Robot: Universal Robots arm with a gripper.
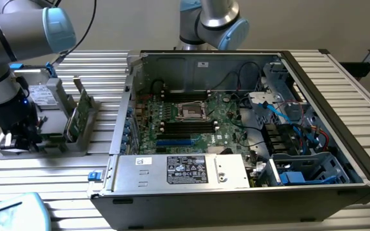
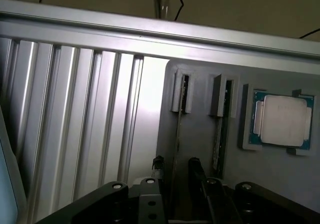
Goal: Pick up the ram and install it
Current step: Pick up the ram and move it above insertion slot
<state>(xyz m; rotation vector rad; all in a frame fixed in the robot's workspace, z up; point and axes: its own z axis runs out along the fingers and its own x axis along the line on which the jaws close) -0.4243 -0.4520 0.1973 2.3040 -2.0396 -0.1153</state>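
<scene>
In the wrist view, two thin rams stand on edge in a grey holder (image 2: 200,134), each seen edge-on. My gripper (image 2: 176,170) is open low over the holder. Its two dark fingers (image 2: 158,165) straddle the nearer ram (image 2: 178,129) with a gap on each side. The second ram (image 2: 219,134) stands one slot over. In the exterior view, the gripper (image 1: 19,140) hangs at the left over the holder (image 1: 50,147), and a green expansion card stands upright beside it. The black motherboard slots (image 1: 186,126) lie inside the open computer case (image 1: 236,192).
A square silver processor chip (image 2: 282,121) rests in the holder beyond the rams. The ribbed metal table (image 1: 56,171) carries both holder and case. The case's steel wall (image 1: 122,115) rises between holder and motherboard. A second robot arm (image 1: 214,21) stands behind the case.
</scene>
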